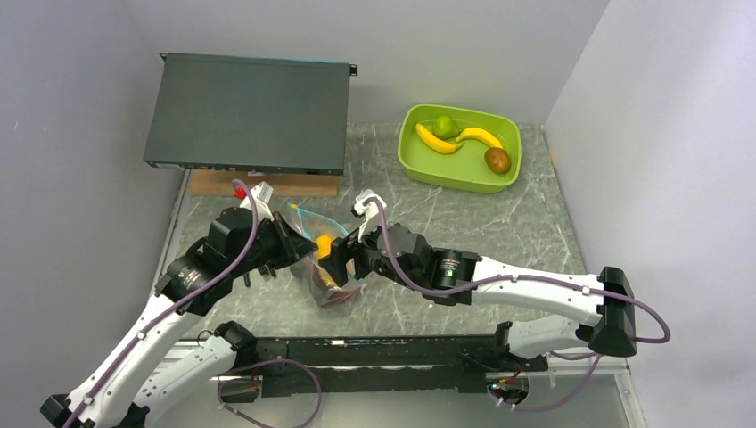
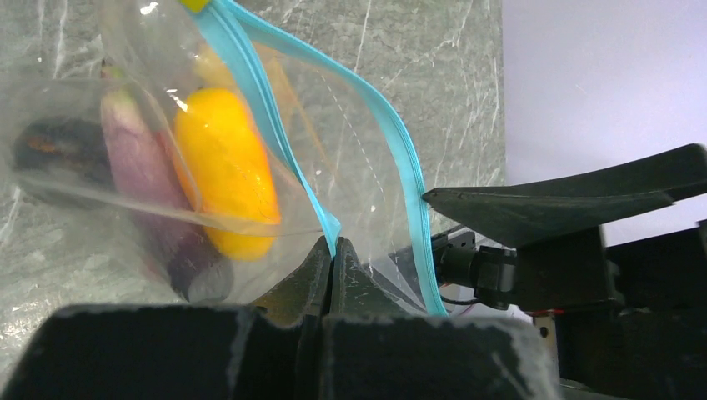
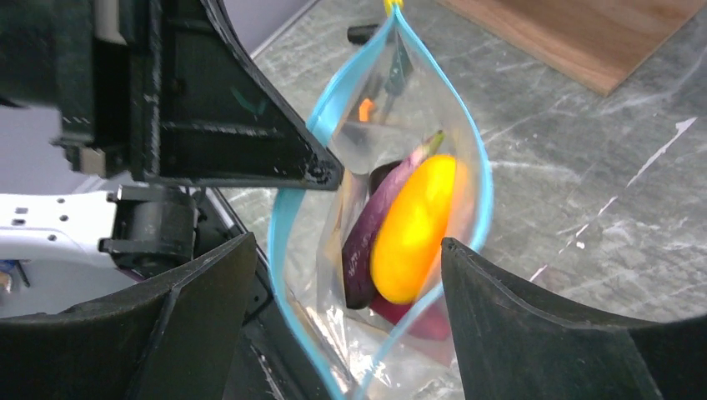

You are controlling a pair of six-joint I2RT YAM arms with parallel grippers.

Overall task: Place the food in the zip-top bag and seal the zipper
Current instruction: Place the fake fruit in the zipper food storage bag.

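My left gripper (image 2: 331, 250) is clamped tight on one lip of the zip-top bag (image 2: 350, 167), its black fingers pressed together over the thin, crinkly clear film. The zipper (image 2: 411, 167) is a smooth teal-blue strip. Its two sides bow apart into a long leaf-shaped opening, so the mouth is unsealed. My right gripper (image 3: 343, 248) hangs over that opening with its jaws spread wide and holds nothing (I can't tell whether either finger brushes the plastic).

Inside the bag a glossy, rounded orange piece (image 2: 225, 183) leans against a slim purple eggplant (image 2: 142, 175) with a paler matte side. Both sit low in the bag and show blurred through the film. The bag stands on the grey, marble-veined counter (image 1: 499, 223), between my two wrists.

Farther back on the right is a lime-green plastic tub (image 1: 459, 183), rectangular with rounded corners. It holds a green lime (image 1: 443, 125), two curved yellow bananas (image 1: 438, 140) and a brown kiwi (image 1: 497, 160). At the far left a flat black box (image 1: 250, 111) rests on a wooden block (image 1: 263, 184).
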